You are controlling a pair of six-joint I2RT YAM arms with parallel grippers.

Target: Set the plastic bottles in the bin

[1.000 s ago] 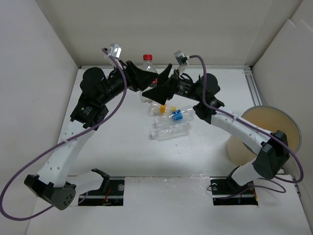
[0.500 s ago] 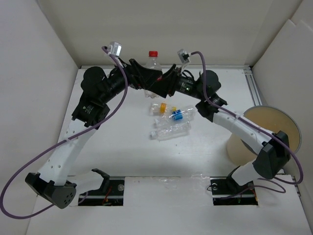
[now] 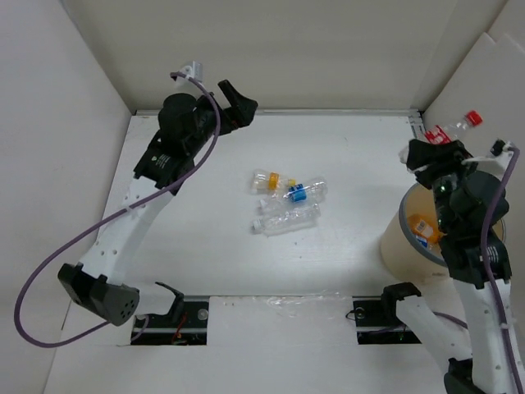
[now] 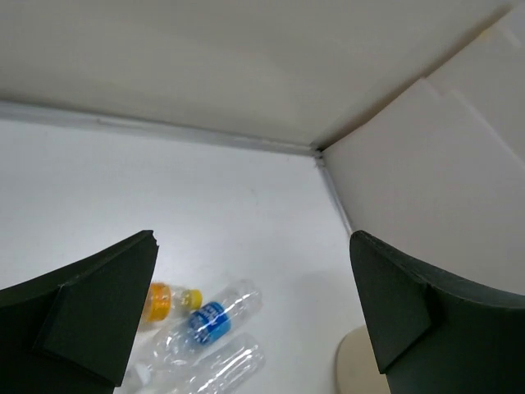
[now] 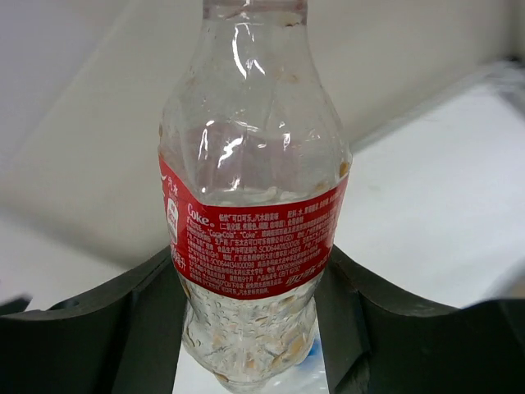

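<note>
Top view. The left gripper [image 3: 238, 102] is raised over the far left of the white counter [image 3: 197, 205], with nothing in it. The right gripper [image 3: 432, 148] is at far right, clamped on the clear plastic bottle with red label and red cap [image 3: 449, 131], which lies tilted near the far rim of the round tan bin [image 3: 397, 250]. The bin stands at the right edge, and the orange bottle [image 3: 422, 227] lies inside it. Three bottles lie close together mid-counter: the small clear bottle with yellow-orange cap [image 3: 267, 179] farthest, the clear bottle with blue label [image 3: 305, 191] just right of it, and the plain clear bottle with white cap [image 3: 285, 220] nearest.

Left wrist view. The fingers [image 4: 90, 316] are spread wide with nothing between them. Below lie the yellow-orange-capped bottle [image 4: 166, 299], the blue-label bottle [image 4: 215, 318] and the plain bottle [image 4: 223, 366]. The bin's pale edge [image 4: 349, 365] shows at lower right.

Right wrist view. The red-label bottle [image 5: 254, 238] fills the frame, upright in this view, with a dark finger [image 5: 143, 308] pressed to each side of its lower body.
</note>
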